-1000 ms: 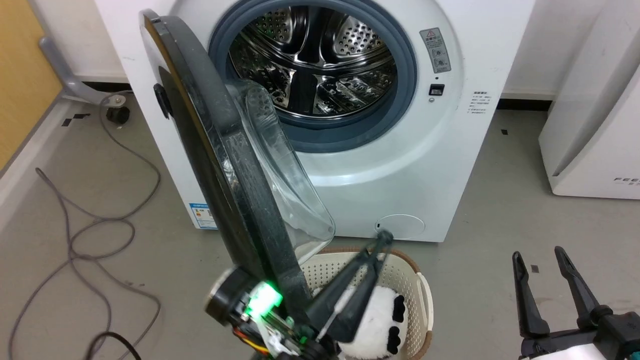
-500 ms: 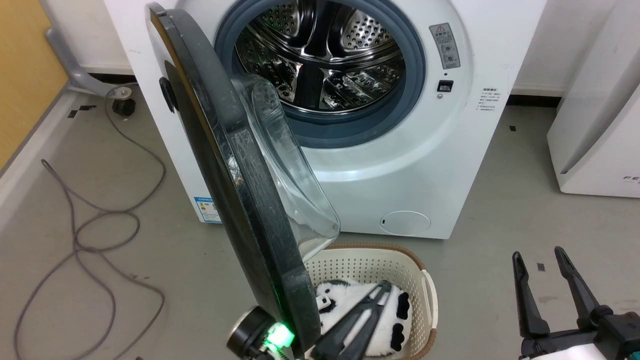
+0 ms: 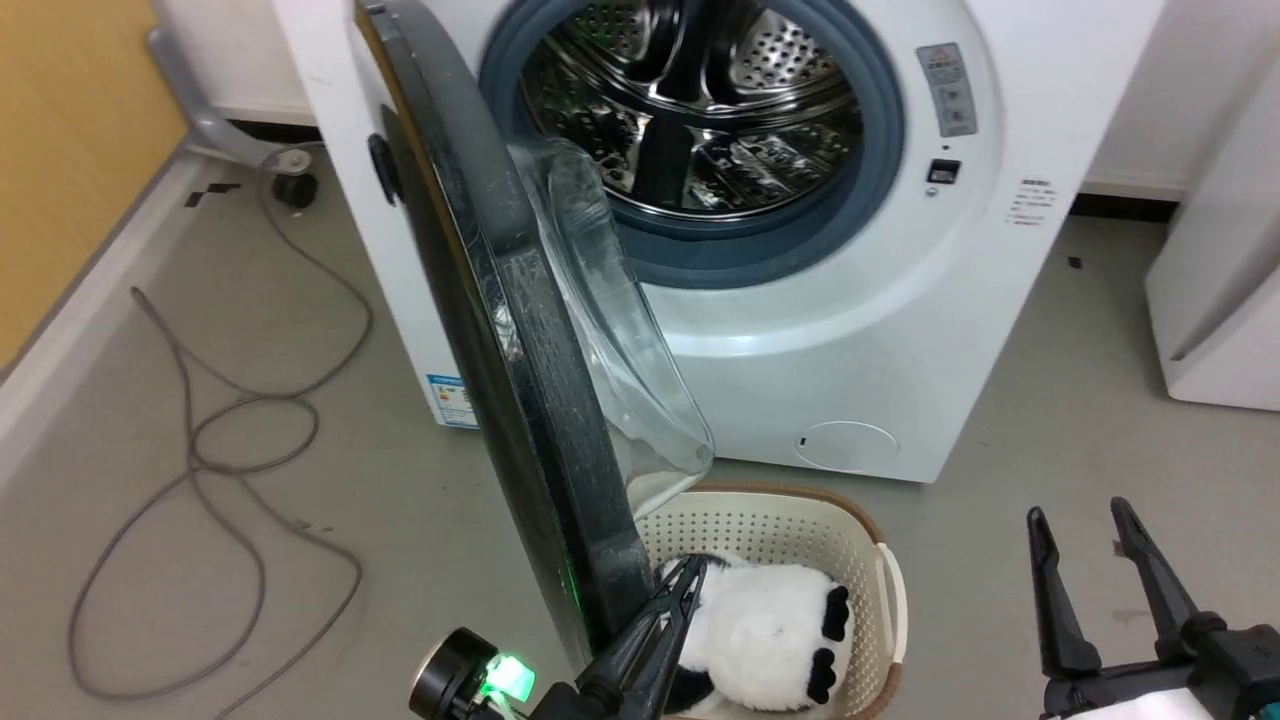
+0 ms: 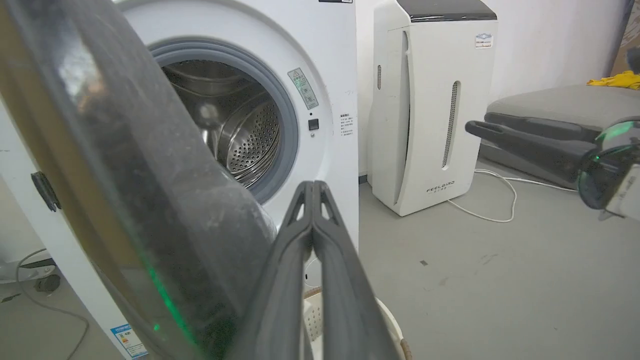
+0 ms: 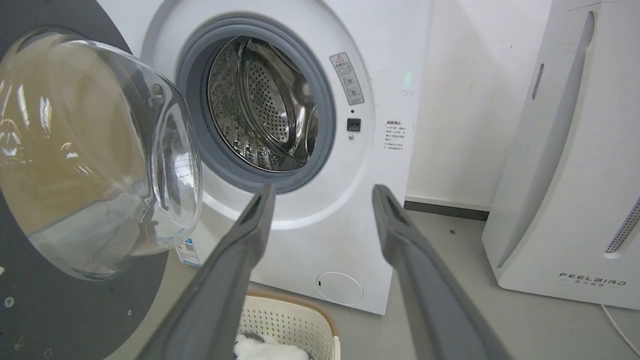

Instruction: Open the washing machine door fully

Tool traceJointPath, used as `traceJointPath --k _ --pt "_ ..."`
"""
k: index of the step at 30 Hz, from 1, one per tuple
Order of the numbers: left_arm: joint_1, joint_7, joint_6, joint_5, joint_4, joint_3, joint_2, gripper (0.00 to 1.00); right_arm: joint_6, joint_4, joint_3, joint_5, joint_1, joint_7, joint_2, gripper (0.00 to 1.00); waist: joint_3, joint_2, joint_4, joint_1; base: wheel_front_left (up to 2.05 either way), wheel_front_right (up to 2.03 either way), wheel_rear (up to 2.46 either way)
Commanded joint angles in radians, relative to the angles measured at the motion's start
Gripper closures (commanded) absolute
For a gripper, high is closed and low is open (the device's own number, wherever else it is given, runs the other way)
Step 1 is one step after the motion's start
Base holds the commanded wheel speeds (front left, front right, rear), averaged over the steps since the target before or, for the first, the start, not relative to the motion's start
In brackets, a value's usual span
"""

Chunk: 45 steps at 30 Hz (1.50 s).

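The white washing machine (image 3: 850, 330) stands ahead with its steel drum (image 3: 690, 110) exposed. The washing machine door (image 3: 500, 330) hangs open on the left and shows edge-on, its clear glass bowl (image 3: 620, 330) facing the drum and its handle tab (image 3: 383, 170) on the outer face. My left gripper (image 3: 690, 572) is shut with nothing in it, right beside the door's lower inner rim; I cannot tell whether it touches. The left wrist view has the door (image 4: 125, 175) just left of the shut gripper (image 4: 312, 186). My right gripper (image 3: 1078, 512) stands open at the lower right, apart from the door (image 5: 90, 150).
A cream laundry basket (image 3: 760, 500) holding a black-and-white plush toy (image 3: 770, 630) sits on the floor under the door's lower edge. Grey cable (image 3: 200, 450) loops on the floor at left. The white FEELBIRD appliance (image 4: 430, 100) stands to the machine's right.
The head camera has shifted, sliding the whole scene right. My shut left gripper has dropped from the service cap's height to the door's lower rim. The right gripper is unchanged.
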Motion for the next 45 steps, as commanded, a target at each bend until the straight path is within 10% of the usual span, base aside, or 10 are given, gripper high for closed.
traceJointPath --k 1,24,45 --pt "0.015 -0.004 0.006 -0.005 0.015 0.019 0.007 1.0 0.001 0.004 0.002 0.001 -0.005 -0.003 0.004 0.0 -0.001 0.0 0.015 0.0 0.0 0.0 0.0" --pt "0.076 -0.004 0.027 -0.012 -0.012 0.1 0.022 1.0 0.001 0.004 0.0 0.011 0.001 -0.003 0.004 0.0 0.012 0.0 0.217 0.0 0.0 0.0 0.0" --pt "0.029 -0.004 0.081 -0.075 0.028 0.394 0.071 1.0 0.001 -0.002 0.009 -0.02 -0.049 -0.003 0.004 0.0 0.106 0.0 0.283 0.0 0.0 0.0 0.0"
